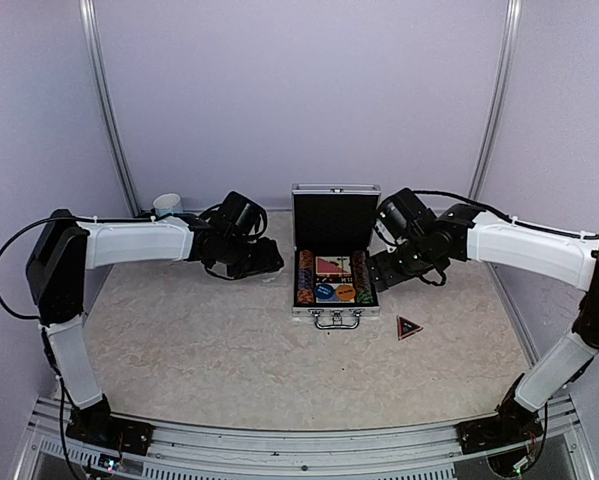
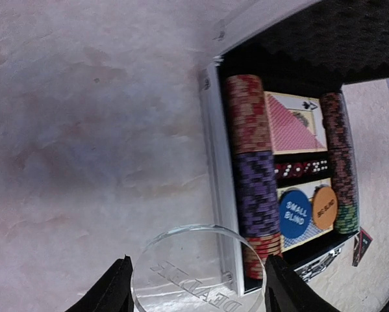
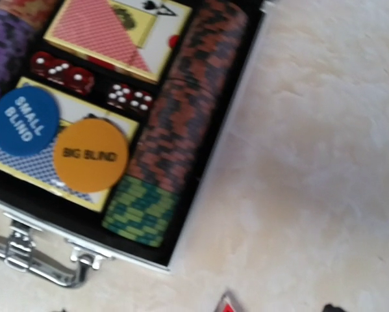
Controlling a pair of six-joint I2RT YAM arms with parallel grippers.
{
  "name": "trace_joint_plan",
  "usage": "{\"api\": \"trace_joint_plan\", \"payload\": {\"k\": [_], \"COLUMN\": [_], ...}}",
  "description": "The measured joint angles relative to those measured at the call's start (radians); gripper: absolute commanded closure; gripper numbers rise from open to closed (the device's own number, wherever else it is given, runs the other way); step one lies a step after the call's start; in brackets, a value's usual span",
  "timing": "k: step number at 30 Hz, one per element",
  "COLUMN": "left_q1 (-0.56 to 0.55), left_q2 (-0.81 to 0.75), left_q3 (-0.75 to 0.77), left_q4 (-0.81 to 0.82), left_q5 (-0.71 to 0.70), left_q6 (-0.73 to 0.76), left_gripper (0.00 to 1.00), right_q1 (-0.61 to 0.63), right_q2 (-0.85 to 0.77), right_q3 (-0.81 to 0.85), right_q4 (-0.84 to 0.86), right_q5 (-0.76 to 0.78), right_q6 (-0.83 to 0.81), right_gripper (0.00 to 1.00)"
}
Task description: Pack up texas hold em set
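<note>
Sitting open mid-table (image 1: 199, 340): silver case (image 1: 334, 222), lid upright. Chip stacks (image 2: 252, 162), card decks (image 3: 103, 32), blue button (image 2: 294, 212) and orange button (image 2: 324, 208) lie inside. Left gripper (image 2: 199, 286), just left of case, clamps clear dealer disc (image 2: 181, 250). Right gripper (image 1: 377, 280) at case's right wall, fingers spread, empty. Triangular marker (image 1: 409, 327) lies on table near case's front right corner.

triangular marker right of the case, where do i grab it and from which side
Probably from straight above: the triangular marker lies flat on the table, apart from the case. Pinch two of its straight edges near a corner, where it narrows, with the fingertips down at the tabletop.
</note>
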Motion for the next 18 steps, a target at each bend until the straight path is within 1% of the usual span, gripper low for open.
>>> {"api": "trace_joint_plan", "payload": {"k": [4,8,13,18], "left_q1": [-0.035,-0.050,-0.055,-0.056], "left_q2": [0.109,0.205,0.293,0.404], "left_q3": [0.154,0.278,0.345,0.466], "left_q4": [0.025,0.074,0.129,0.155], "left_q5": [0.041,0.095,0.150,0.177], "left_q6": [0.043,0.090,0.133,0.169], "left_gripper": [0.54,0.53,0.53,0.53], "right_q1": [-0.011,-0.015,-0.016,-0.018], "right_q2": [-0.035,-0.063,-0.078,-0.082], "right_q3": [-0.028,-0.051,-0.076,-0.085], "right_q4": [-0.003,-0.008,-0.013,-0.025], "right_q5": [0.003,0.004,0.010,0.013], "right_q6": [0.021,0.037,0.055,0.067], "right_gripper": [0.16,0.16,0.16,0.16]}}
